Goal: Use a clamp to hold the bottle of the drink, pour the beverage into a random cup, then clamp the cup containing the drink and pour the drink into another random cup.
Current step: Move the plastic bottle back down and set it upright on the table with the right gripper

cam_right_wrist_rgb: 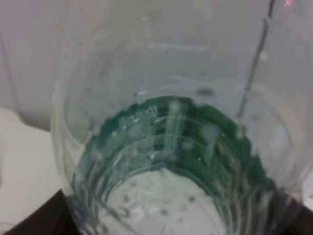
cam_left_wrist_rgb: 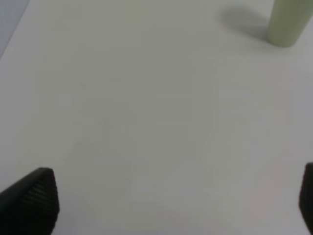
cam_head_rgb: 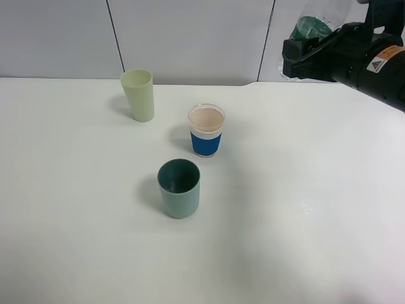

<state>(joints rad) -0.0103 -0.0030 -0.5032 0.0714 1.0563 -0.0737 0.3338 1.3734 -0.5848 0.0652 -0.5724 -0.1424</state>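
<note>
From the high camera, the right pincer (cam_head_rgb: 302, 58) hangs up by the grey wall (cam_head_rgb: 190, 38), clamped on a clear, green-labelled bottle (cam_head_rgb: 314, 28). The blue-sleeved cup (cam_head_rgb: 206, 130) sits well apart from it, lower down and toward the left arm's side. It stands upright with a pale pinkish drink inside, so I'd say the first pour is done. The pale yellow-green tumbler (cam_head_rgb: 138, 95) is farther off the same way, and the teal cup (cam_head_rgb: 179, 188) is nearer the front. Both are upright. The white table (cam_head_rgb: 304, 221) is otherwise bare, with plenty of room around each cup.

At the left wrist, the left pincer (cam_left_wrist_rgb: 168, 203) gapes wide over bare table and holds nothing. The tumbler (cam_left_wrist_rgb: 289, 24) is well ahead of it, out past one finger. The filled cup doesn't show here, so I can't tell which arm is nearer.

At the right wrist, the bottle (cam_right_wrist_rgb: 171, 147) fills the view.
</note>
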